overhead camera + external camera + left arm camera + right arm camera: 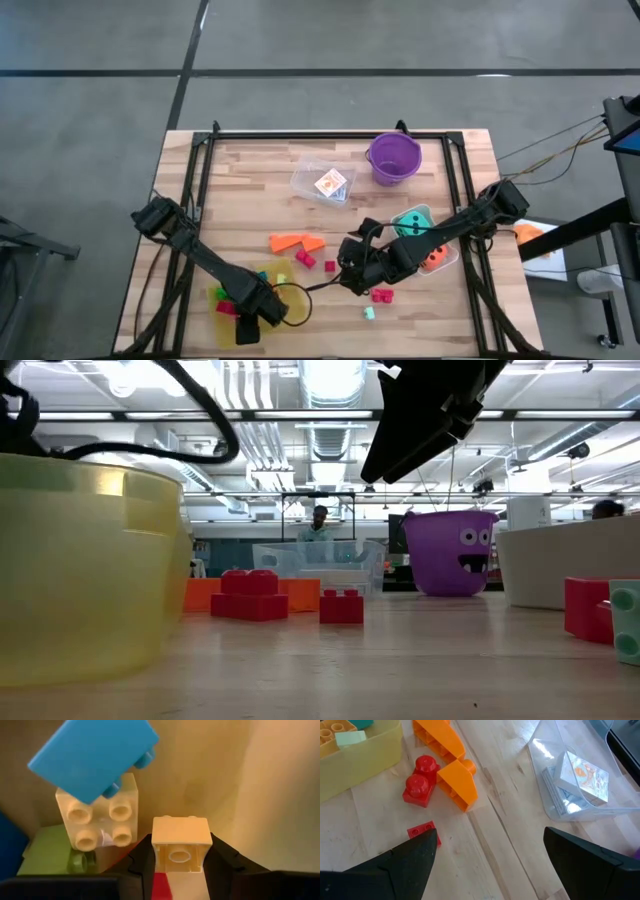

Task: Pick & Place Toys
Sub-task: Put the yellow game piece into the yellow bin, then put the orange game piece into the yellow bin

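Observation:
My left gripper reaches down into the flat yellow tray at the table's near left and is shut on a pale yellow brick. Beside it in the tray lie a blue brick, a pale four-stud brick and a green brick. My right gripper hangs open above the table's middle. Under it lie red bricks and orange wedges on the wood. My left gripper pinches the pale yellow brick by two opposite side walls, one finger on each. The fingers slant down from above. The brick's hollow underside faces back toward the wrist. Whether it rests on the bricks below, I cannot tell.
A purple bucket stands at the far right and a clear tub with card packs beside it. A white container at the right holds a teal die and an orange die. More red bricks and a small teal brick lie near the front.

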Motion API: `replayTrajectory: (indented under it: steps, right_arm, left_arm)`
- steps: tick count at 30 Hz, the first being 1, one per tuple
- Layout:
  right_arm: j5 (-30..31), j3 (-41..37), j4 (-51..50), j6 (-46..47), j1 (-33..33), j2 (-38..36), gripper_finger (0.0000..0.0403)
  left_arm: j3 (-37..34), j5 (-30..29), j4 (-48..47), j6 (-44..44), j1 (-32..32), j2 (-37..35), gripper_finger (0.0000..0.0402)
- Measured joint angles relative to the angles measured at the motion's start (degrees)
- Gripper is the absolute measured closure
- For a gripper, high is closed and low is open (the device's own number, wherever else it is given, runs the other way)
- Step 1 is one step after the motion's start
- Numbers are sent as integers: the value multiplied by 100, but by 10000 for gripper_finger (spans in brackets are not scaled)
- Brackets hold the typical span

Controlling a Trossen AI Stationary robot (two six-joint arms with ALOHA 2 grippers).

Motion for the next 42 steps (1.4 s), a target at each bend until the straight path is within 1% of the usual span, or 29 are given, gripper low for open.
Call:
replayTrajectory:
  steps: [11, 13, 18, 24, 31, 35, 42]
  right_arm:
    - [0, 0, 2, 0, 0, 0, 42]
    - [0, 0, 2, 0, 0, 1, 42]
    - [0, 0, 2, 0, 0, 2, 42]
    - [0, 0, 6, 0, 0, 1, 42]
    - [-2, 0, 7, 0, 0, 2, 42]
    - [-2, 0, 9, 0, -1, 2, 42]
    - [-2, 0, 7, 0, -2, 0, 42]
  left_arm:
    - [0, -3, -2, 73, -4, 27, 287]
    - [0, -5, -2, 29, -4, 27, 270]
    - [0, -39, -4, 16, 0, 27, 206]
    - [0, -1, -7, -45, 4, 16, 161]
    - [4, 316, -7, -67, 60, 14, 123]
    - [4, 386, -31, -22, 103, 14, 107]
    - [54, 414, -104, 275, 140, -20, 100]
